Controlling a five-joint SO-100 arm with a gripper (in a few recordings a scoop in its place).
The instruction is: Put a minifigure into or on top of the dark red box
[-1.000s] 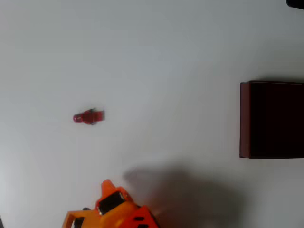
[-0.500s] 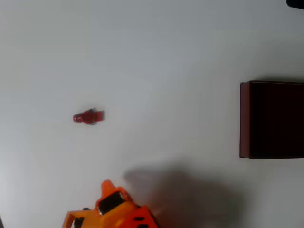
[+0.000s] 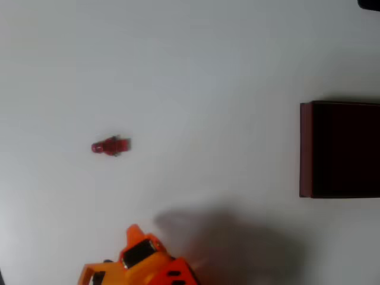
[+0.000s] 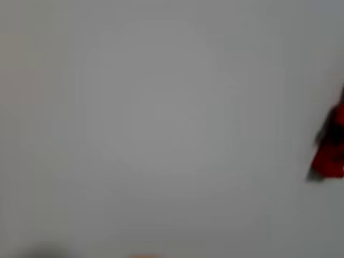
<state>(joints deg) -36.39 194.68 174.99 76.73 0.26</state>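
Overhead view: orange gripper (image 3: 135,233) sits at the bottom edge, left of centre, with 1 pointed orange tip aimed up-picture. The rest of the arm is cut off by the frame. Can't tell whether the fingers are spread or pressed together; only that 1 tip shows clearly. It holds nothing visible and touches nothing but its own shadow region on the white table (image 3: 196,71).

Minifigure (image 3: 110,146) lies flat on its side on the table, up-picture and slightly left of the gripper tip, well apart from it. Bare table between the 2.

Dark red box (image 3: 305,148) stands at the right edge, partly cropped, near-black interior facing up. It's well apart from both minifigure and gripper.

Wrist view: blurred; minifigure (image 4: 330,148) appears as a red-and-dark smear at the right edge, on plain grey-white table.
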